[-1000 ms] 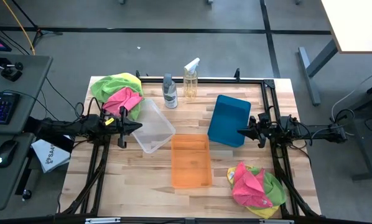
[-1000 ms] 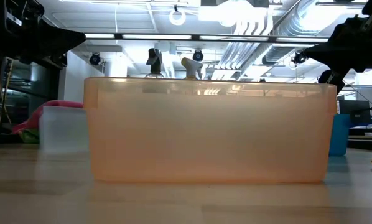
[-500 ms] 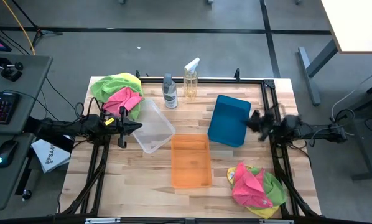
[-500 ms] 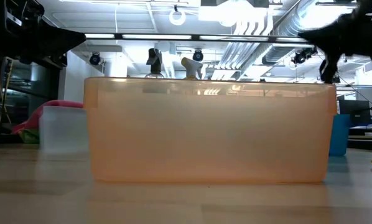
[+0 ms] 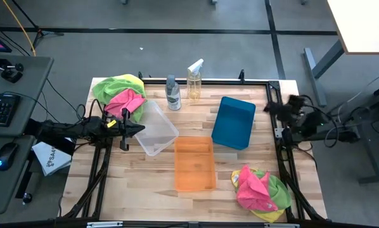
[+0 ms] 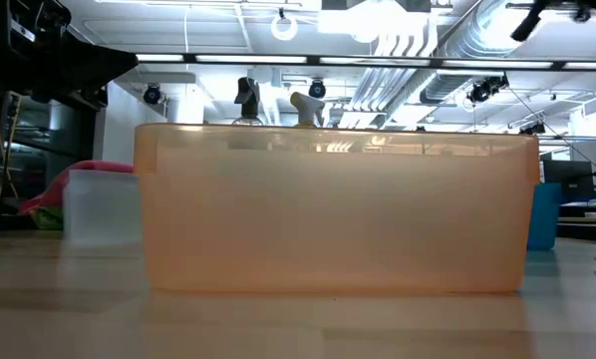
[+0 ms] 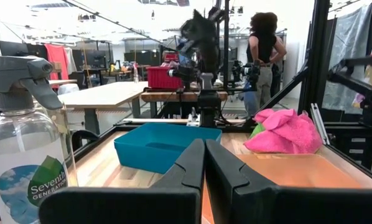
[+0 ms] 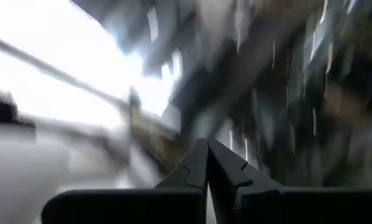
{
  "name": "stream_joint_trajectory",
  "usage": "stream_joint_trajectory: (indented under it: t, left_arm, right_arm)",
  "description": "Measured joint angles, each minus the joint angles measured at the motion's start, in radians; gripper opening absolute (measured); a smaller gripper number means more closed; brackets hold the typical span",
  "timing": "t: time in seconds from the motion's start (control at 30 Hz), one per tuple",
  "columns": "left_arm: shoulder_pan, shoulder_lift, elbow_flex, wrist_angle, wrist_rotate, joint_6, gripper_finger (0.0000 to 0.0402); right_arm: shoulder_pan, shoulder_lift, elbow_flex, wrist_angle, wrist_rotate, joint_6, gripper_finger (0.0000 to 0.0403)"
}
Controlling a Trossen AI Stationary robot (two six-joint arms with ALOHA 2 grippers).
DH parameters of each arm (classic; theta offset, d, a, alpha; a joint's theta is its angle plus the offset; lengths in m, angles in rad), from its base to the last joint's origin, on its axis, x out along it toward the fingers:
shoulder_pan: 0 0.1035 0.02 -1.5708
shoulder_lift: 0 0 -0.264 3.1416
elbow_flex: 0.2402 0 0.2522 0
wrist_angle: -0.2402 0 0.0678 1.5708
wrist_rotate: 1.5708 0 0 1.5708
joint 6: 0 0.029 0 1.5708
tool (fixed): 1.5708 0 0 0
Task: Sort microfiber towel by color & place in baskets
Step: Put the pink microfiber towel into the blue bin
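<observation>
Wooden slats make up our surface (image 5: 145,183), with the orange bin (image 5: 194,163) nearest and empty, then the clear bin (image 5: 155,128) and blue bin (image 5: 233,122), also empty. We judge sorting has not begun: towels sit in a near-right heap (image 5: 259,189) and a far-left heap (image 5: 121,95). Both our tools are pressed together holding nothing, the left tool (image 5: 139,128) beside the clear bin, the right tool (image 5: 270,107) lifted near the far-right edge; next it must spread and drop onto a towel.

We read one label clearly: at the lower left of the left wrist view, the clear plastic spray bottle with a grey trigger (image 7: 25,149) carries a white label with a green leaf, printed "Seventh Generation". In the high view, a white box (image 5: 51,157) at the left edge shows dark letters starting "SA"; the rest we cannot read.
</observation>
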Motion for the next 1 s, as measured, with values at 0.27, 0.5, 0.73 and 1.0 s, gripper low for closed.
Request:
stream_joint_trajectory:
  t: [0.27, 0.5, 0.73, 1.0]
  left_arm:
    - [0.000, 0.000, 0.000, 0.000, 0.000, 0.000, 0.0001]
    - [0.000, 0.000, 0.000, 0.000, 0.000, 0.000, 0.0001]
    - [0.000, 0.000, 0.000, 0.000, 0.000, 0.000, 0.0001]
    - [0.000, 0.000, 0.000, 0.000, 0.000, 0.000, 0.0001]
  right_arm:
    - [0.201, 0.460, 0.460, -1.043, -0.444, 0.191, 0.0043]
    - [0.538, 0.807, 0.653, -1.329, -0.483, 0.334, 0.0121]
    - [0.660, 1.077, 0.670, -1.405, -0.485, 0.503, 0.0151]
    - [0.636, 1.204, 0.670, -1.349, -0.484, 0.623, 0.0152]
